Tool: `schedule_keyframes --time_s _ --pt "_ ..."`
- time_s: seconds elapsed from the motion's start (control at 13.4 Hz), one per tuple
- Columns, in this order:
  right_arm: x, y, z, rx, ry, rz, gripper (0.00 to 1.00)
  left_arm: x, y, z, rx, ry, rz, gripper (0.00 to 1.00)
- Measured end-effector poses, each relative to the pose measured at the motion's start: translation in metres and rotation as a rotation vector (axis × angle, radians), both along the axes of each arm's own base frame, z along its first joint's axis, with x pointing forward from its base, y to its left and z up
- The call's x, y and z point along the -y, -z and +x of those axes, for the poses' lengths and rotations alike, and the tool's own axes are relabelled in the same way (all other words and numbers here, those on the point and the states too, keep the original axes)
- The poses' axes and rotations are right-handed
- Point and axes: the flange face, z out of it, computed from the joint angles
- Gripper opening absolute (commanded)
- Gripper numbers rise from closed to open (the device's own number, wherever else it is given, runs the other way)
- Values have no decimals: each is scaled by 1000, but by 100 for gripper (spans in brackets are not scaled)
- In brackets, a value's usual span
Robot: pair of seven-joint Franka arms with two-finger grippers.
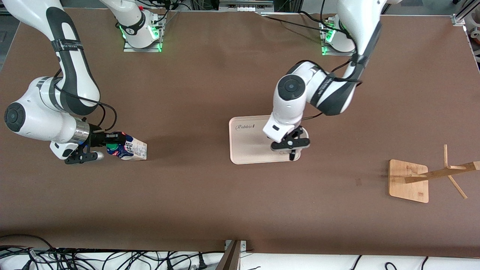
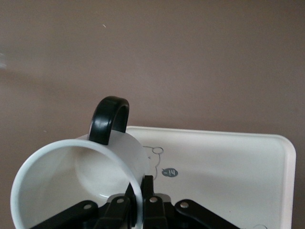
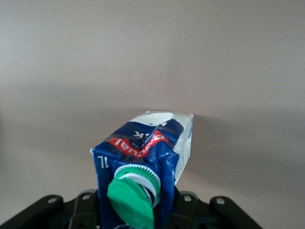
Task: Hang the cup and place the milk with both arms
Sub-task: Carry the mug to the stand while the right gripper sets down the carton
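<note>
My left end effector (image 1: 292, 149) is clamped on the cup's (image 2: 78, 176) rim over the tray (image 1: 243, 150); next comes carrying it to the rack (image 1: 431, 176). My right end effector (image 1: 98, 147) is letting go of the milk (image 1: 129, 149) at the desk's (image 1: 210, 195) right-arm end.

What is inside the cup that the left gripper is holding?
Nothing shows inside the cup: its white inner wall and most of its bottom are bare. The left gripper, clamped on the rim over the tray, covers a small inner strip.
</note>
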Motion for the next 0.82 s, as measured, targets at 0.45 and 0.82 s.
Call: schedule_keyframes --time_s 0.45,0.82 --pt "0 0 -1 -2 3 1 100 -170 -103 74 45 -42 18 0" --pt "1 -47 0 74 -25 -23 100 -264 -135 71 -31 -12 37 0"
